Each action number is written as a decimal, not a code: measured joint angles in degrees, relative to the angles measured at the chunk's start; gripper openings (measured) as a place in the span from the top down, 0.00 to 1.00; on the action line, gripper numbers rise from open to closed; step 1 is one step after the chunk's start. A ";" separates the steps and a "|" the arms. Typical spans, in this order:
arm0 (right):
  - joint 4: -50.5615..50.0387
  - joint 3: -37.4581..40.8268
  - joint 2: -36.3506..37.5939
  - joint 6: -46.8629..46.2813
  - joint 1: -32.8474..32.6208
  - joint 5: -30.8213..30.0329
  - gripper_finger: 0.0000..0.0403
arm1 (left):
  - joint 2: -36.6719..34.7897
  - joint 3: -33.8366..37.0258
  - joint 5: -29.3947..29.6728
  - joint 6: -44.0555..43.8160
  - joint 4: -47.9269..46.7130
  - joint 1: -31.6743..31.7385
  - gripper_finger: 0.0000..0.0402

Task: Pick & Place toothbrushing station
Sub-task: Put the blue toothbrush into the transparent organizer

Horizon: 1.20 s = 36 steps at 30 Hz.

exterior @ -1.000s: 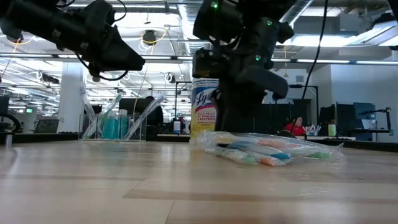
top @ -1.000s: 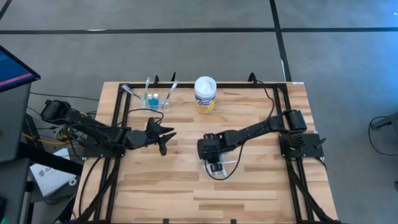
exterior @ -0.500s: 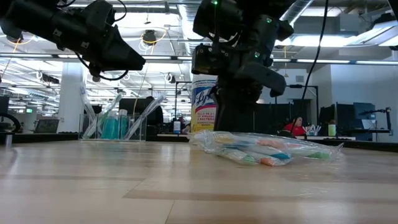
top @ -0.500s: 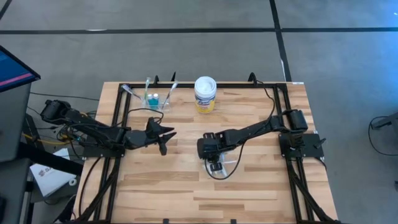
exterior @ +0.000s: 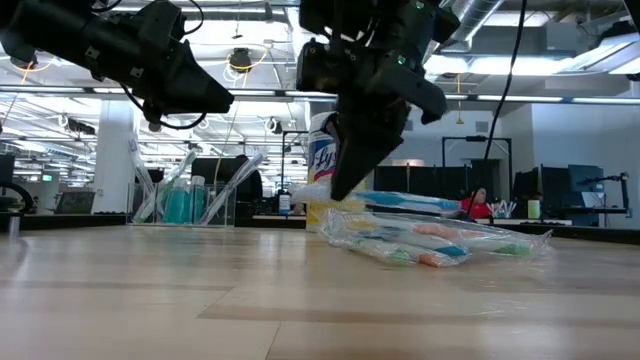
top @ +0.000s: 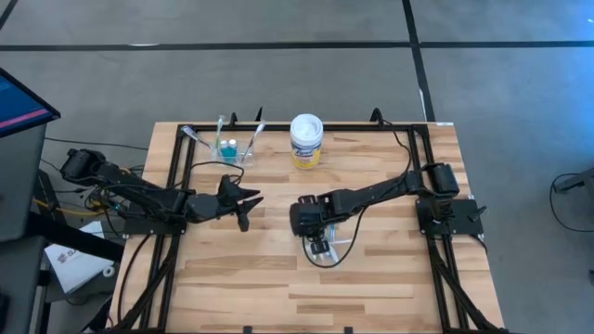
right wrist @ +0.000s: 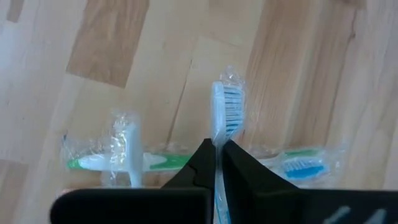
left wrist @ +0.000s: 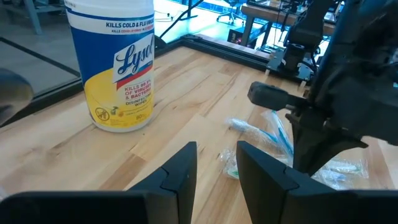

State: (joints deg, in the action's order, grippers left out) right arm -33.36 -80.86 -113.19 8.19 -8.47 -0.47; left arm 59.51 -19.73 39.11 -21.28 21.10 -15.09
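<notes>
- While the left gripper (top: 243, 206) hangs at nine o'clock with fingers narrowly parted, one clear cup (top: 232, 149) at eleven holds three toothbrushes.
- One Lysol tub (top: 306, 140) stands at twelve.
- Right gripper (right wrist: 217, 160), at centre, pinches one wrapped blue toothbrush (right wrist: 225, 115) between its fingers, above several wrapped brushes (right wrist: 134, 160).

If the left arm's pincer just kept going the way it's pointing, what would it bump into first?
Probably the right pincer gripping a wrapped toothbrush, above the wrapped toothbrushes on the table. The wipes tub sits off to one side. Depth is uncertain.
</notes>
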 joint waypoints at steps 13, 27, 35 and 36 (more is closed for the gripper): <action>3.32 -3.19 0.98 2.60 2.16 0.43 0.99 | 0.00 0.00 0.10 0.03 -0.04 0.00 0.74; 19.47 0.50 9.38 5.51 3.67 5.14 1.00 | 0.00 0.40 0.37 0.04 0.39 0.02 0.74; 32.19 6.42 14.54 4.81 5.30 6.82 1.00 | -0.07 0.76 1.69 0.05 0.97 0.07 0.74; 33.02 7.21 15.23 4.71 5.35 6.85 1.00 | -0.07 0.76 2.33 0.05 1.03 0.07 0.74</action>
State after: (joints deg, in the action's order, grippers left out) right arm -0.34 -73.65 -97.96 12.90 -3.12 6.38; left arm 59.44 -18.96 41.44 -21.23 22.13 -15.03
